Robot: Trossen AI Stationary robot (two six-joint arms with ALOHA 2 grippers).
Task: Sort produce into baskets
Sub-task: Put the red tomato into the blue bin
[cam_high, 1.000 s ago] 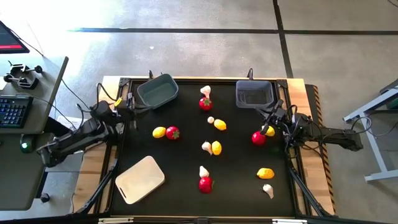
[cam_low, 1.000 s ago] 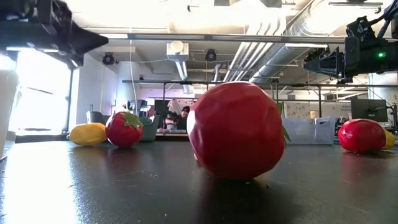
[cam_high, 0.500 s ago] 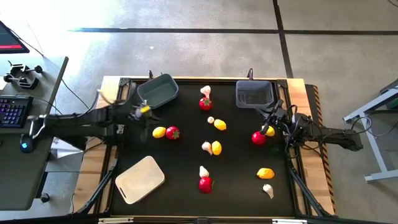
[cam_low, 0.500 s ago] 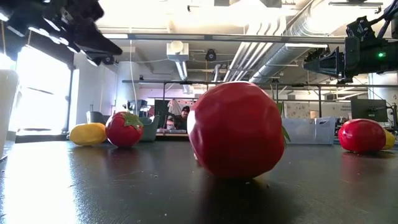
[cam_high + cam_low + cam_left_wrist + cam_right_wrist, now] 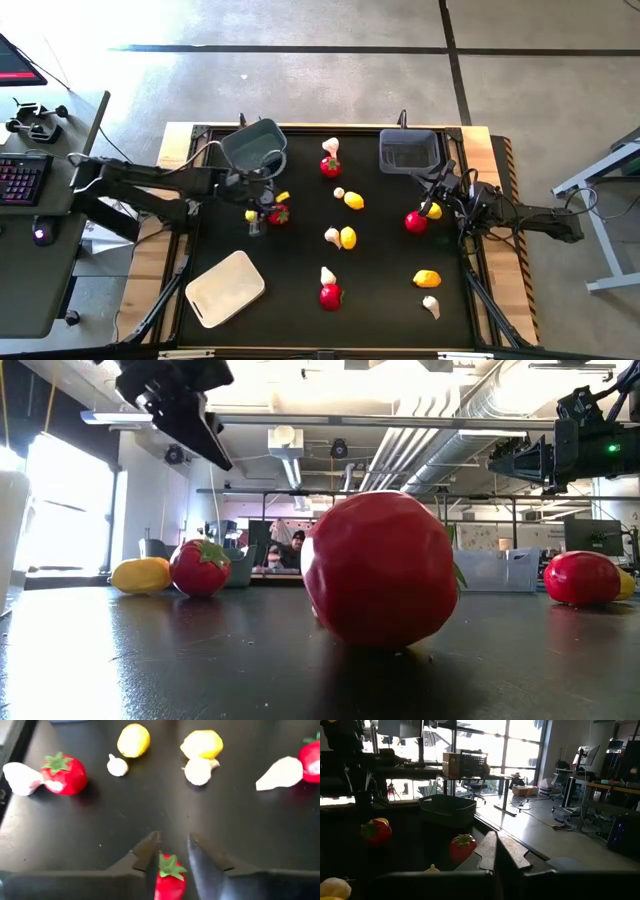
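High view: overhead, straight down, far enough to take in the whole black table (image 5: 300,250) plus surrounding floor. Low view: sits on the tabletop, level, facing across into the room; one red tomato (image 5: 380,568) is so close it fills the centre. Same tomato is the near-edge one in the high view (image 5: 330,296). Left wrist view: looks down past the left gripper (image 5: 171,851) at the table from close, angled across it; the tomato (image 5: 170,879) between its fingers matches the one by the left arm overhead (image 5: 279,213). Right wrist view: near table height, facing the far grey-green bin (image 5: 448,809), also seen overhead (image 5: 409,150).
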